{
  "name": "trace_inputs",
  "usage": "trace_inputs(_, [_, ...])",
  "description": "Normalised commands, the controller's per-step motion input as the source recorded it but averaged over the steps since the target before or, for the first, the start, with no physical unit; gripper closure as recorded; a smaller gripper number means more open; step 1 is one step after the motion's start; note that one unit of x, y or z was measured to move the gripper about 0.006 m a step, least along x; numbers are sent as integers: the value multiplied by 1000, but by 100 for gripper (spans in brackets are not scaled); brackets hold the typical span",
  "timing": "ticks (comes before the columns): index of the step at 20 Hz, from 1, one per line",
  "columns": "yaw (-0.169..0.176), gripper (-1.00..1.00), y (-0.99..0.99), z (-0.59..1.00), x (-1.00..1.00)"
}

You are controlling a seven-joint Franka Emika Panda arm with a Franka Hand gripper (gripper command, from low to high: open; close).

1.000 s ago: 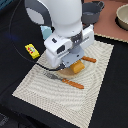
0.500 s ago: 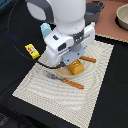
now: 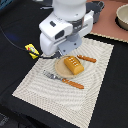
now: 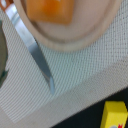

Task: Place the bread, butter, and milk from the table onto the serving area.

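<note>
An orange-brown tone is shown by the bread, which sits on a round tan plate. The serving area is seen as pale beige with fine wavy stripes. At its nine o'clock side, bright yellow with a red mark is shown by the butter on the black table. Orange handles are borne by the cutlery. The arm is coloured white.
</note>
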Motion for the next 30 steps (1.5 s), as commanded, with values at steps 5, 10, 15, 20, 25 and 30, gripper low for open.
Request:
trace_inputs(5, [31,-100,0,-243,-1000])
trace_inputs(10, [12,-100,102,-127,-1000])
trace_inputs(15, [0,-100,244,-163,-1000])
trace_inputs(20, [2,-100,301,-342,-1000])
trace_inputs(25, [18,-100,214,-419,-1000])
trace_inputs(30, [34,-100,50,-437,-979])
